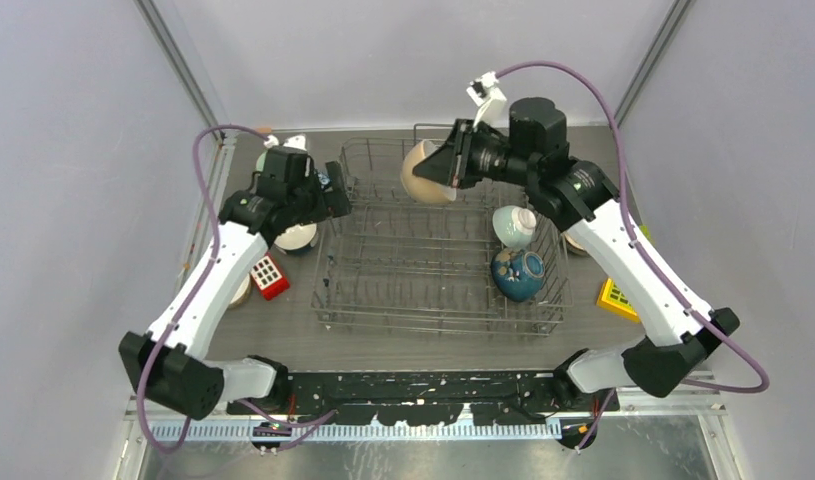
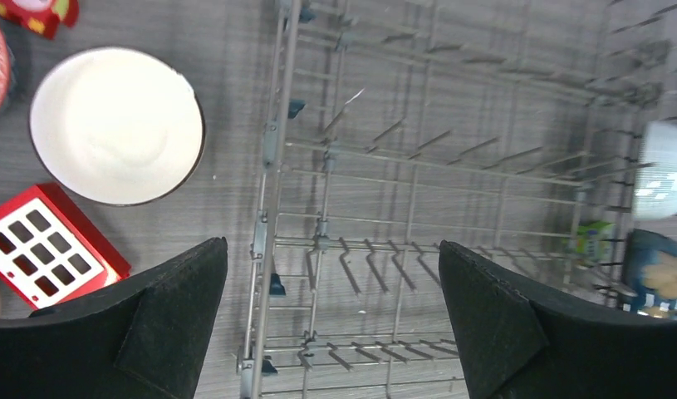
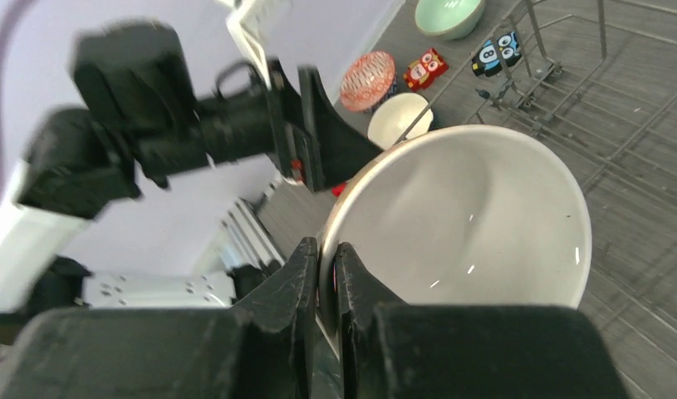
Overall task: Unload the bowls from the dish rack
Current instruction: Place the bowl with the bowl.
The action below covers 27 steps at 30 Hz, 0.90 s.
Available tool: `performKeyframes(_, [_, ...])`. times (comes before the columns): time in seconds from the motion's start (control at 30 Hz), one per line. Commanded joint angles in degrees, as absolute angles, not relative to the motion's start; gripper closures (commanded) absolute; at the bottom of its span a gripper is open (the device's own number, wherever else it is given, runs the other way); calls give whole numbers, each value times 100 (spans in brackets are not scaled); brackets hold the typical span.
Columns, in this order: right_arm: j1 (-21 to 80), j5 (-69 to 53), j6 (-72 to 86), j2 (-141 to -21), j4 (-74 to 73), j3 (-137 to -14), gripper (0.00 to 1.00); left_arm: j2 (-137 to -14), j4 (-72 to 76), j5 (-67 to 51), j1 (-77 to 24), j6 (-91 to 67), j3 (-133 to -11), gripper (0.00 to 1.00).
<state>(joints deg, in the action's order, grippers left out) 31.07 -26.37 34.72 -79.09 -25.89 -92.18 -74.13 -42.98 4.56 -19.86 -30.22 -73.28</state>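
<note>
Tan bowl (image 3: 468,216) is pinched by its rim between the right gripper's (image 3: 326,253) fingers, 1 pad inside the rim and 1 outside. It is tipped on its side with its mouth facing the wrist. It hangs over the far end of the rack (image 1: 433,320).

Left gripper (image 2: 331,245) has its fingers spread wide and grasps nothing. The rack's side wall runs below the gap between them. Beyond the finger on the table (image 2: 227,50) side, a white bowl (image 2: 116,125) sits upright outside the rack, and a red block (image 2: 44,249) lies just beside that fingertip. Beyond the other finger, at the rack's opposite side, 2 bowls stand among the tines: a white-teal bowl (image 2: 663,170) and, next to it, a dark blue bowl (image 2: 663,274).

Past the right fingertips, behind the tan bowl, a red-patterned bowl (image 3: 368,81) and a mint bowl (image 3: 449,15) rest on the table with 2 owl figures (image 3: 497,54) near them.
</note>
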Motion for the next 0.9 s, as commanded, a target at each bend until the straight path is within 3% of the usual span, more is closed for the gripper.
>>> performKeyframes(0.0, [4008, -1213, 1744, -7512, -4002, -10142, 99, -6807, -4586, 265, -1969, -3032, -7838, 0])
performKeyframes(0.33, [5988, 1095, 166, -7127, -5123, -10197, 99, -5738, -4137, -554, -1969, -3275, -7844, 0])
performKeyframes(0.57, [7798, 2822, -1299, -6846, -5116, -9274, 99, -5700, -3611, -2147, -1969, -3296, -7578, 0])
performKeyframes(0.87, [9960, 4350, -2290, -7233, -6009, -8777, 99, -5674, -3478, -3071, -1981, -2458, -7473, 0])
